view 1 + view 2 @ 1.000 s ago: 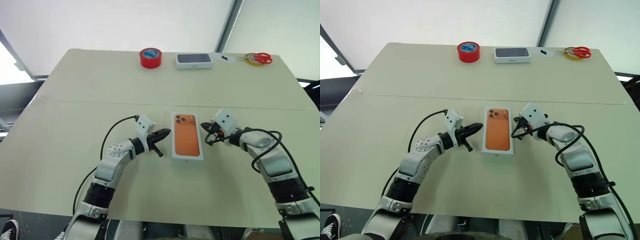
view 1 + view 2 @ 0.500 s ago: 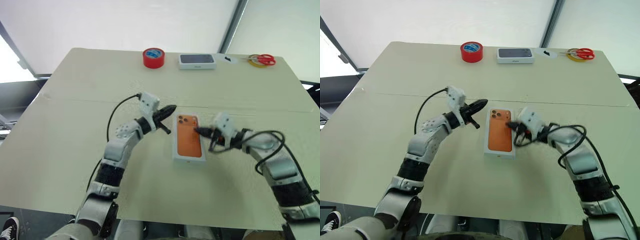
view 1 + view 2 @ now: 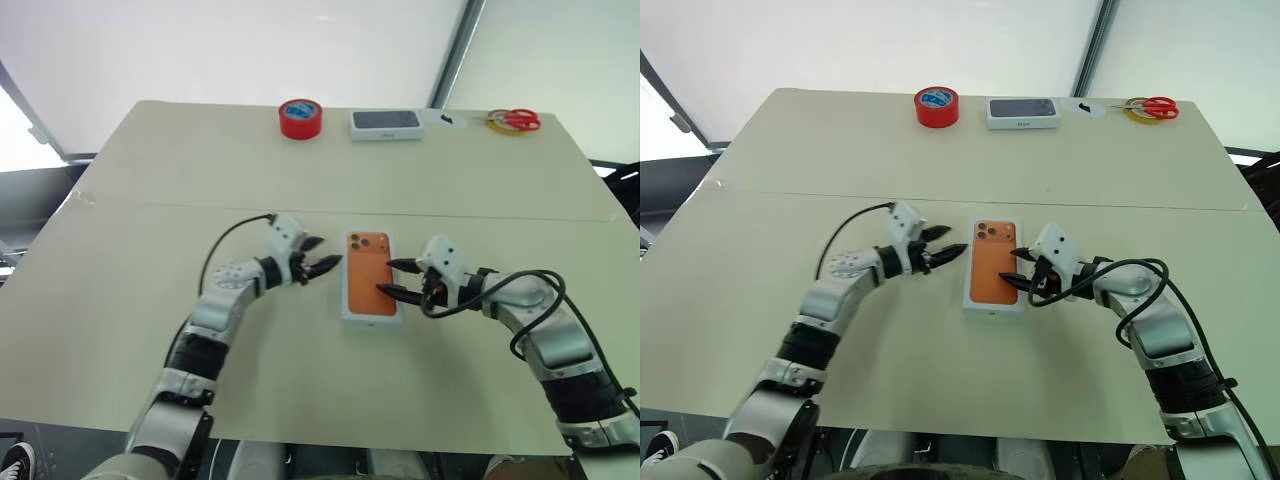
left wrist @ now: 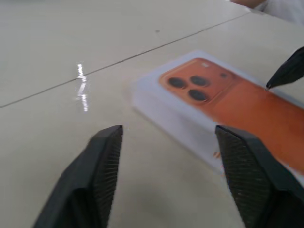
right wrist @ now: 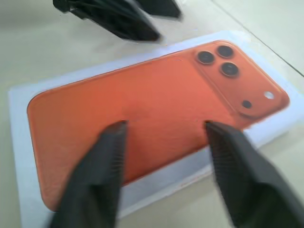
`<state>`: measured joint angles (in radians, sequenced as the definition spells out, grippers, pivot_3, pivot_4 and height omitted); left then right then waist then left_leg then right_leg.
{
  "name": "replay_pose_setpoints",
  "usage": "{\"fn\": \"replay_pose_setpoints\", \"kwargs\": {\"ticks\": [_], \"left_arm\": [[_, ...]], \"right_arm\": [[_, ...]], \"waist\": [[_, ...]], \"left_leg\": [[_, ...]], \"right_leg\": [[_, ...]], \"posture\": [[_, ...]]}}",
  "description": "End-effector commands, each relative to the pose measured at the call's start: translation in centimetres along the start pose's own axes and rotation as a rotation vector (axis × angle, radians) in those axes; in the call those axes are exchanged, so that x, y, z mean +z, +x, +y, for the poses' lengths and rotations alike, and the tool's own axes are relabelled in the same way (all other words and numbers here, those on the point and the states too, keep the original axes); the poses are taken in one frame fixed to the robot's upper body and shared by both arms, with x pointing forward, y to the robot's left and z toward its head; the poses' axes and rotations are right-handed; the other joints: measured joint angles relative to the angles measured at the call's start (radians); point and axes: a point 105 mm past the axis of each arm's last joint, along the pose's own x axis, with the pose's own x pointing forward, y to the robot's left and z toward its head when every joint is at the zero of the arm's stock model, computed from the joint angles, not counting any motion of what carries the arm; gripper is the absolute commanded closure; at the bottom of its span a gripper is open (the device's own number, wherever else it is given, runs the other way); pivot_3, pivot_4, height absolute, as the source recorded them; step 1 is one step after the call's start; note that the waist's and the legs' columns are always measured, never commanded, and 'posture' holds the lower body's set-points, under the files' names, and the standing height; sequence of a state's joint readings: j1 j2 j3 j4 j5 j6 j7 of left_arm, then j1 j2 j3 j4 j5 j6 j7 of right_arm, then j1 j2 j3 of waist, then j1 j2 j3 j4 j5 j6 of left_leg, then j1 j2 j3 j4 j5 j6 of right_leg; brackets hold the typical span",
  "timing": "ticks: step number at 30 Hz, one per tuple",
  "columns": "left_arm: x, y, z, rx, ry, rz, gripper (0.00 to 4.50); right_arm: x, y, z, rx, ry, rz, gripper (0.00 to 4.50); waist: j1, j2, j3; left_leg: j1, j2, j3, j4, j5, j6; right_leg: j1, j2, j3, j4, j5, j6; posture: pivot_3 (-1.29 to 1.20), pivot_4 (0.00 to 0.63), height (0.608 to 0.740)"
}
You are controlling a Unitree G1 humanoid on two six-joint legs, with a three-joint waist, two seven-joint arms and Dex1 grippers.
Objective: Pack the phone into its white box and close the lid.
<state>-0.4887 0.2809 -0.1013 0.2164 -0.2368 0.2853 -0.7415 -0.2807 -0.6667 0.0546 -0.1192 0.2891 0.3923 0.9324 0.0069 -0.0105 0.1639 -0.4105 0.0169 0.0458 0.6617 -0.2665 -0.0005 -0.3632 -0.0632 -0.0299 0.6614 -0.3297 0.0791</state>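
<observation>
Our left gripper reaches in nearly level, jaws spread and empty, with the white box just off its fingertips. The orange phone shows face-down on that box. Our right gripper angles in from the opposite side, also parted and holding nothing, its fingers over the phone's edge.

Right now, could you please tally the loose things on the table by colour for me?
Red: 2, the tape roll and the scissors
White: 2, the box with the orange phone picture and the box with the dark phone picture
Yellow: 1, a tape ring under the scissors
Total: 5
</observation>
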Motion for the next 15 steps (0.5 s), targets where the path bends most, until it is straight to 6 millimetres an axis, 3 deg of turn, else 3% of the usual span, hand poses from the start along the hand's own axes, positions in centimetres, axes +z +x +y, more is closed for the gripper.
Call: {"fn": "replay_pose_setpoints", "kwargs": {"ticks": [1,5,10,15], "left_arm": [[2.4,-5.4,3.3,0.107,0.092,-0.011,0.66],[1.8,-11.0,5.0,0.127,0.167,0.031,0.66],[0.3,-17.5,5.4,0.167,0.131,0.095,0.66],[-0.3,-20.4,5.5,0.245,0.126,0.139,0.66]], "right_arm": [[2.2,-2.9,-2.1,-0.041,-0.04,-0.078,0.59],[2.0,-5.7,-3.4,-0.049,-0.096,-0.072,0.59],[-0.4,-9.5,-5.7,-0.109,-0.167,0.021,0.59],[-1.9,-10.9,-7.0,-0.137,-0.171,0.071,0.59]], "waist": [[-0.003,0.001,0.001],[0.0,0.002,0.001],[-0.002,0.002,0.002],[-0.005,0.003,0.002]], "left_leg": [[0.0,0.0,0.0,0.0,0.0,0.0],[0.0,0.0,0.0,-0.001,-0.001,0.001],[0.0,-0.001,0.0,-0.002,-0.002,0.002],[0.001,-0.001,0.0,-0.004,-0.001,0.001]], "right_leg": [[0.0,0.0,0.0,0.0,0.0,0.0],[0.0,-0.002,0.0,-0.001,0.0,0.0],[0.001,-0.004,0.0,-0.004,0.0,-0.001],[0.0,-0.005,0.0,-0.005,0.0,-0.001]], "posture": [[0.0,0.15,0.74],[0.0,0.15,0.74],[0.0,0.15,0.74],[0.0,0.15,0.74]]}}
